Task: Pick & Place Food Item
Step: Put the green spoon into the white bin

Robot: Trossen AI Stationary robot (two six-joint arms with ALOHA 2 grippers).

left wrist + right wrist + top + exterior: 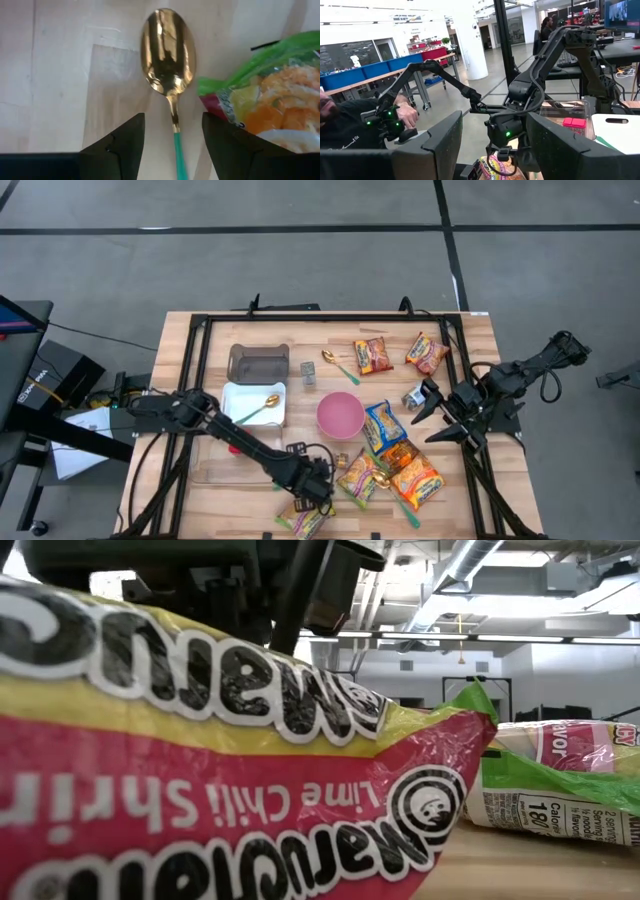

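At the near edge of the wooden table (200, 480), the left gripper (322, 492) hangs low with its fingers (120, 145) parted and nothing between them but a gold spoon with a teal handle (169, 65) lying on the wood below; the handle runs into the gap without touching either finger. Just beside the spoon lies a Maruchan lime chili shrimp ramen packet (270, 105), red and yellow with a green edge, which fills the low view (200, 770). A second ramen packet (560, 790) lies beyond it to the right.

Farther in, more noodle and snack packets (400, 465) cluster right of centre, near a pink bowl (340, 416). A white tray (240, 415) left of the bowl holds another gold spoon (262, 406), with a clear grey container (258, 361) beyond it. Two more packets (372, 356) and a third spoon (338, 363) lie toward the far side.

The right gripper (432, 416) is raised over the right part of the table, fingers (440, 145) apart and empty. Beyond the table a person (350, 125) sits in the room.
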